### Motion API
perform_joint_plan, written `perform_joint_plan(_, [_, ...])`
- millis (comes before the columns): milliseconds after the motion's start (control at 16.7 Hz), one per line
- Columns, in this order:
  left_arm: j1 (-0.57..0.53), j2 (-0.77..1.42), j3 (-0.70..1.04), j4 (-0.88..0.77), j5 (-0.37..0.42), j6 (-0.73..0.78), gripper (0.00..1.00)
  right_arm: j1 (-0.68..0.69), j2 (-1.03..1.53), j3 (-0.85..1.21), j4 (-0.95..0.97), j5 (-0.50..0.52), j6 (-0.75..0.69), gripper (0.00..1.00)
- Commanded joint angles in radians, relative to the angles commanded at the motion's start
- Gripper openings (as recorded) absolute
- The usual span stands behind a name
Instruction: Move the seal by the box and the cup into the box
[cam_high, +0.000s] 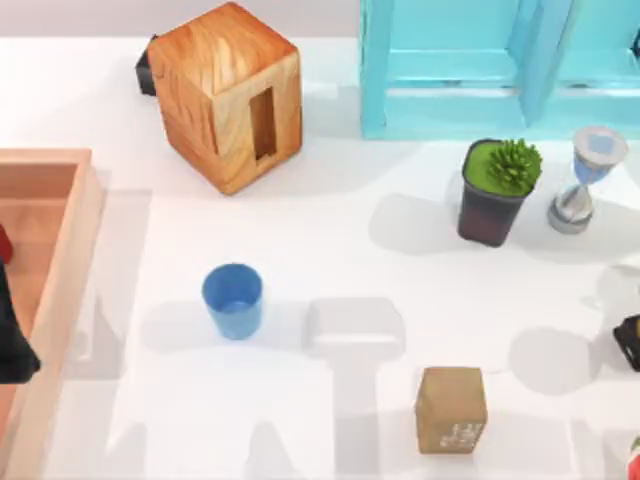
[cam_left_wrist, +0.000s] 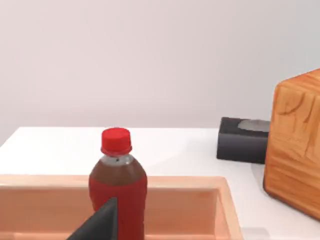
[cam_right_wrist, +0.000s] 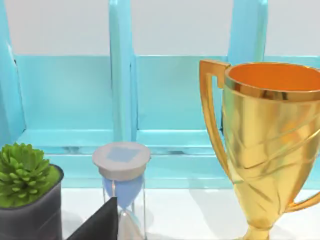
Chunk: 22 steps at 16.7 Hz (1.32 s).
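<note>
**Seal and cup on the table, box at the left edge**

While both arms sit at the table's edges, the task items lie as follows. Seal (cam_high: 451, 409): tan block, speckled face toward the near edge, standing on the table right of centre, well apart from the box. Cup (cam_high: 233, 300): blue, upright, mouth up, on the table between seal and box, nearer the box. Box (cam_high: 72, 240): wooden tray at the left edge; a red-capped bottle (cam_left_wrist: 118, 185) stands inside it.

Left gripper (cam_high: 15, 340): dark shape over the box; whether released or clenched cannot be told. Right gripper (cam_high: 628, 340): at the right edge; its state likewise cannot be told.

Other items: orange wood-grain cube (cam_high: 228, 93), turquoise frame (cam_high: 480, 70), potted plant (cam_high: 497, 190), hourglass (cam_high: 584, 178), gold trophy (cam_right_wrist: 270, 145), dark block (cam_left_wrist: 243, 139) behind the cube.
</note>
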<state>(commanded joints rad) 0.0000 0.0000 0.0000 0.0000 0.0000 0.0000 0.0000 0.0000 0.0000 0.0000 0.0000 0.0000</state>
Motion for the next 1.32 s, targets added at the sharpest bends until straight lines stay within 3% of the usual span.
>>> perform_joint_plan(240, [-0.014, 0.028, 0.025, -0.017, 0.000, -0.013, 1.00, 0.000, 0.000, 0.000, 0.000, 0.000, 0.000, 1.00])
perform_joint_plan(540, [-0.128, 0.253, 0.228, -0.153, 0.001, -0.121, 1.00, 0.000, 0.000, 0.000, 0.000, 0.000, 0.000, 1.00])
perform_joint_plan(1320, [-0.698, 1.409, 1.257, -0.853, 0.003, -0.675, 1.00, 0.000, 0.000, 0.000, 0.000, 0.000, 0.000, 1.00])
